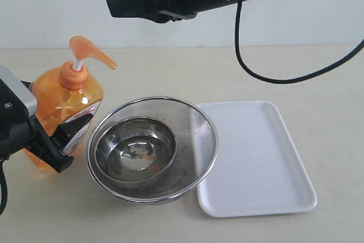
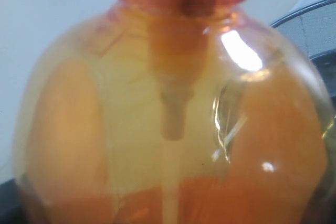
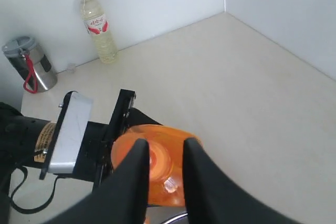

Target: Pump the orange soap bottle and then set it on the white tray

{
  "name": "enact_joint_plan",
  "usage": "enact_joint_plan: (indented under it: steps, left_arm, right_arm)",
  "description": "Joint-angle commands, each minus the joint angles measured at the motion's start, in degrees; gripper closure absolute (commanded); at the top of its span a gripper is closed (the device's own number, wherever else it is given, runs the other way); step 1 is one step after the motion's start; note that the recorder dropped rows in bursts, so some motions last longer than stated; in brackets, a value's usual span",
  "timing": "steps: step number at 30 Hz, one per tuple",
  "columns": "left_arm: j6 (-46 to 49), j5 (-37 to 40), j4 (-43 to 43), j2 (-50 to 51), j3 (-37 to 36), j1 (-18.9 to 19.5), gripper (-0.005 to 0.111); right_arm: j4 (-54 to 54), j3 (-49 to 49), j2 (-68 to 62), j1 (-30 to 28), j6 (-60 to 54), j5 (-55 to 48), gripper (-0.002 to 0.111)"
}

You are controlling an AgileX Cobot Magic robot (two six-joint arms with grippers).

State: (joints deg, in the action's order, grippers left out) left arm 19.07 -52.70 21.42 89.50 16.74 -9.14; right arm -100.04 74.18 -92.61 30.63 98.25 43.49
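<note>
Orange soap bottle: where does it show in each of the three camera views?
Exterior view: the orange soap bottle stands at the far left, beside the mesh bowl.
Left wrist view: the bottle fills the whole picture, very close.
Right wrist view: the bottle is low in the picture, seen from above, framed by the right gripper jaws.
Shared landmark: the mesh bowl's rim, also at the left wrist picture's edge.

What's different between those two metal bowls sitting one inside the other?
The mesh strainer is see-through wire; the steel bowl is solid and mirror-shiny. The mesh strainer is wider and holds the steel bowl nested inside it. Both are round, silvery and upright.
</note>
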Motion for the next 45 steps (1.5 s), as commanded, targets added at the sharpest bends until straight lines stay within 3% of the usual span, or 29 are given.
enact_joint_plan:
  steps: [1, 3, 5, 10, 17, 35, 45]
  left_arm:
    - [-0.16, -1.67, -0.57, -0.33, 0.33, -0.20, 0.102]
    - [-0.16, -1.67, -0.57, -0.33, 0.33, -0.20, 0.102]
    - [-0.16, -1.67, -0.57, -0.33, 0.33, -0.20, 0.102]
    - [-0.16, -1.68, -0.47, -0.33, 0.33, -0.20, 0.102]
    - [-0.16, -1.91, -0.47, -0.33, 0.33, -0.20, 0.102]
    - [-0.16, -2.16, -0.58, -0.33, 0.33, -0.20, 0.102]
    - [-0.16, -2.16, -0.58, -0.33, 0.33, -0.20, 0.102]
  right_arm:
    - [0.10, 0.21, -0.70, -0.28, -3.53, -0.71, 0.076]
    - [0.10, 0.21, -0.81, -0.28, -3.99, -0.90, 0.058]
    - [0.10, 0.21, -0.81, -0.28, -2.43, -0.09, 0.050]
    - [0.10, 0.21, -1.31, -0.28, -2.34, -1.46, 0.066]
    - [0.10, 0.10, -6.12, -0.28, -4.12, 2.53, 0.104]
    - [0.10, 0.10, -6.92, -0.28, -1.15, 11.89, 0.100]
    - [0.10, 0.10, -4.81, -0.28, -0.88, 8.16, 0.100]
